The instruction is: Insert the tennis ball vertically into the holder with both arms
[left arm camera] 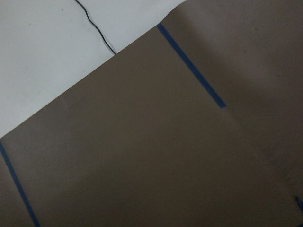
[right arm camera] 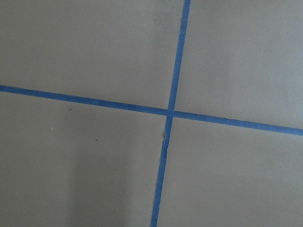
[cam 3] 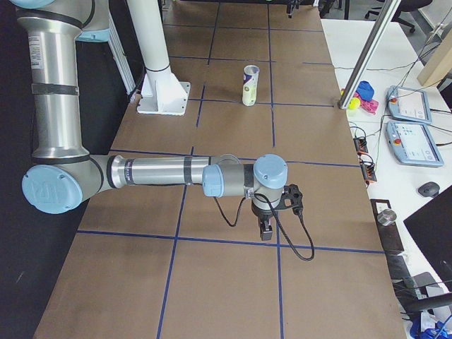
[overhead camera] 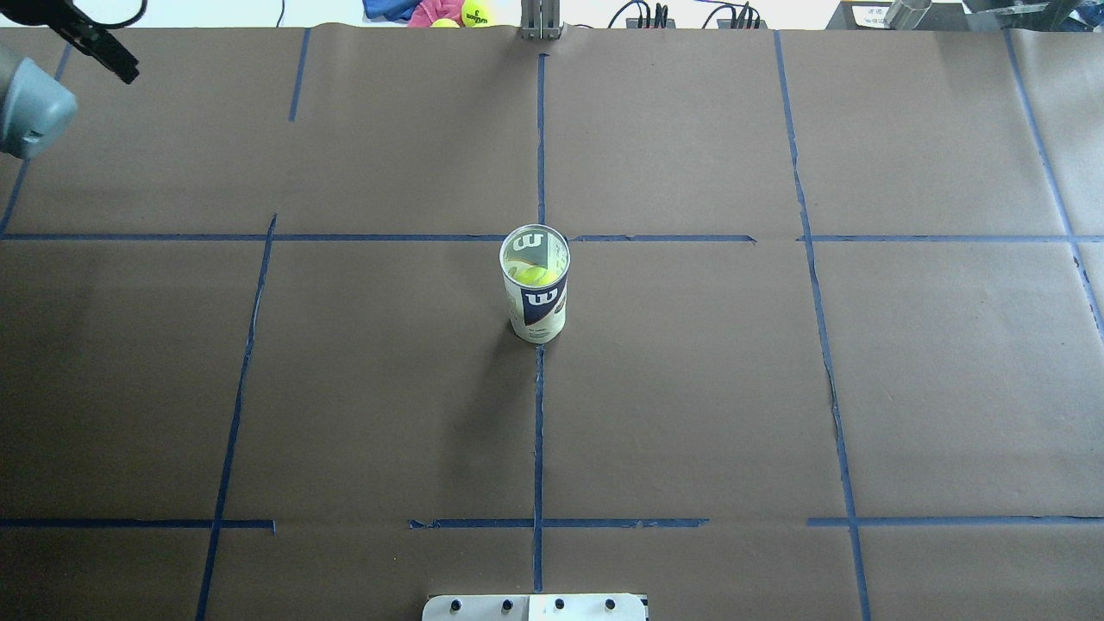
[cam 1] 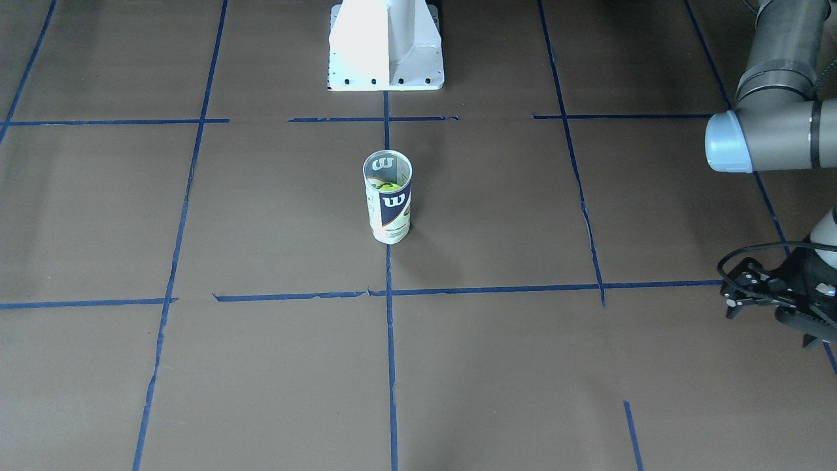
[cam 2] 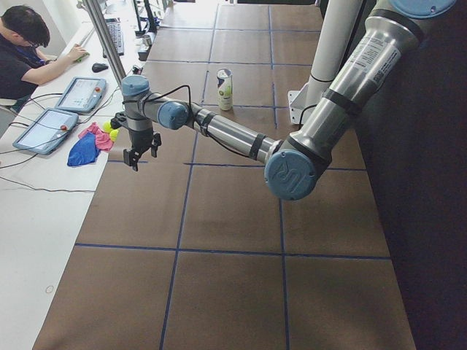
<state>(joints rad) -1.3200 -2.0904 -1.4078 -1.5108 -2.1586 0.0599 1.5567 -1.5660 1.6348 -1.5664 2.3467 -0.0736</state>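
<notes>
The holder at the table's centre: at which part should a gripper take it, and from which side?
Probably grip the holder by its round wall at about mid-height, coming in level from the side. It stands upright and alone, so either side is free; its top is an open mouth with the tennis ball inside, offering only a thin rim.

Clear white-and-navy holder (overhead camera: pixel 536 302) upright, open-topped; yellow-green tennis ball (overhead camera: pixel 531 274) inside, apparently low down.
</notes>
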